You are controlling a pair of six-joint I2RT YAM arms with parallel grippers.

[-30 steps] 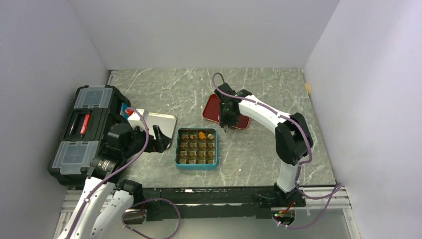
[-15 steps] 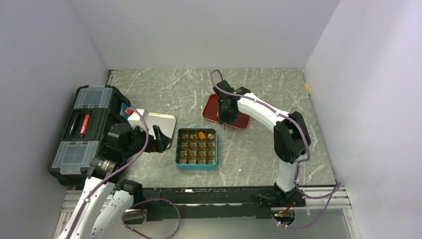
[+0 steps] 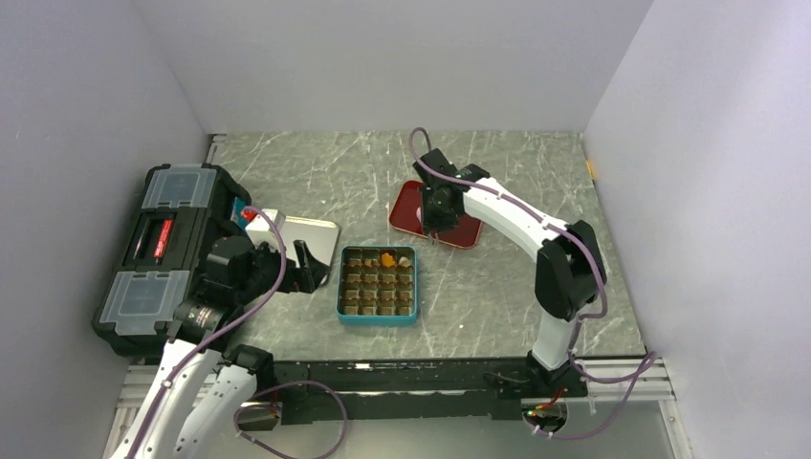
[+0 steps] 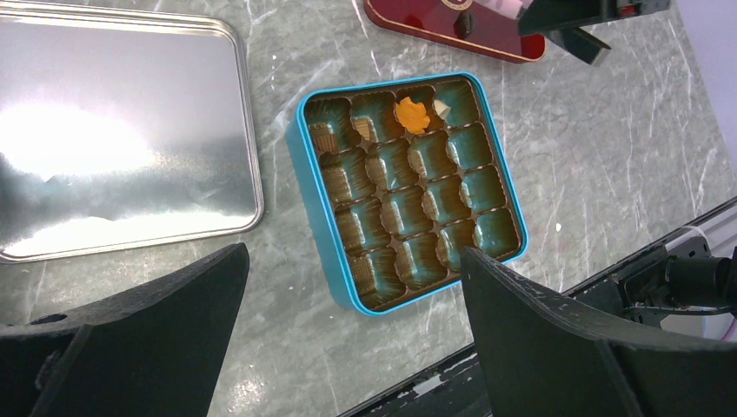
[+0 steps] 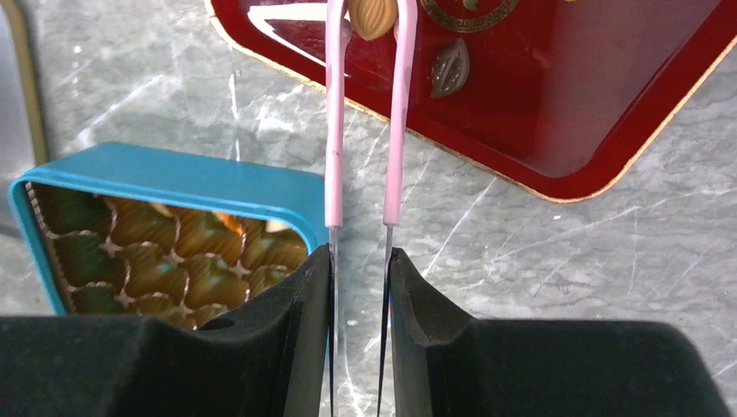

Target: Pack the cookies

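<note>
While left end effector [image 4: 350, 261] hangs wide apart near teal tin [image 5: 174, 178], I see right end effector [image 5: 361, 261] clamped on pink tongs [image 5: 333, 130] pinching tan cookie [image 5: 374, 16] over red tray [image 5: 608, 104].

readable text: none | toolbox [image 3: 163, 244] label: too small to read

Orange cookie [image 4: 413, 114] in teal tin [image 4: 374, 87], lid [image 4: 122, 130] beside.

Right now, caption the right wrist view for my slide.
Right gripper pinches pink tongs around a tan cookie at the red tray, teal tin nearby.
</note>
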